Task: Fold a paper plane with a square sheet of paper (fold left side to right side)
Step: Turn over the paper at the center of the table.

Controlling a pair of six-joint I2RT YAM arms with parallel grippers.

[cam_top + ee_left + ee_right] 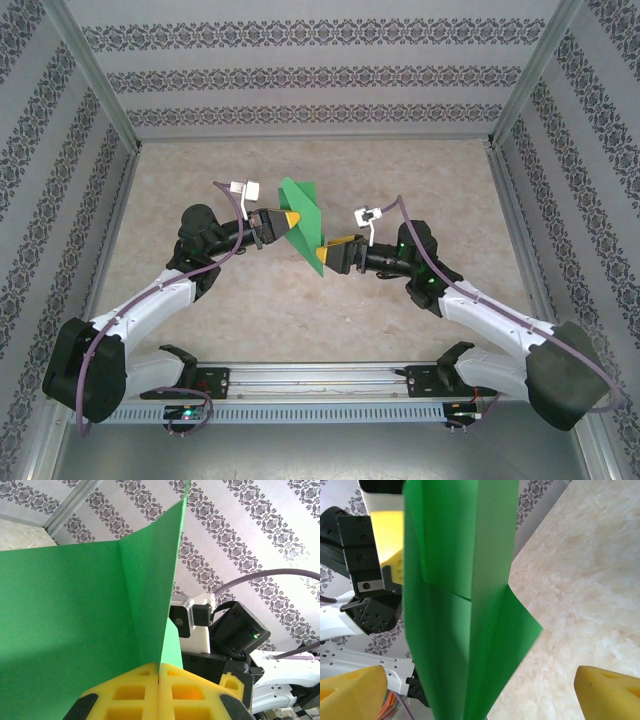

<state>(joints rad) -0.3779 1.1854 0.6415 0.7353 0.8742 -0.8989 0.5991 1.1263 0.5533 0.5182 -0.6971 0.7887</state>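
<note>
Yellow fingers of the left gripper pinch a folded green paper sheet above the worktop.
Pressed together with no gap, the left fingers clamp one edge of the sheet, its creased flaps rising from between them. The right gripper stands wide open, one finger on either side of the sheet's narrow end, neither visibly touching it. The paper hangs between the two arms over mid-worktop.
</note>
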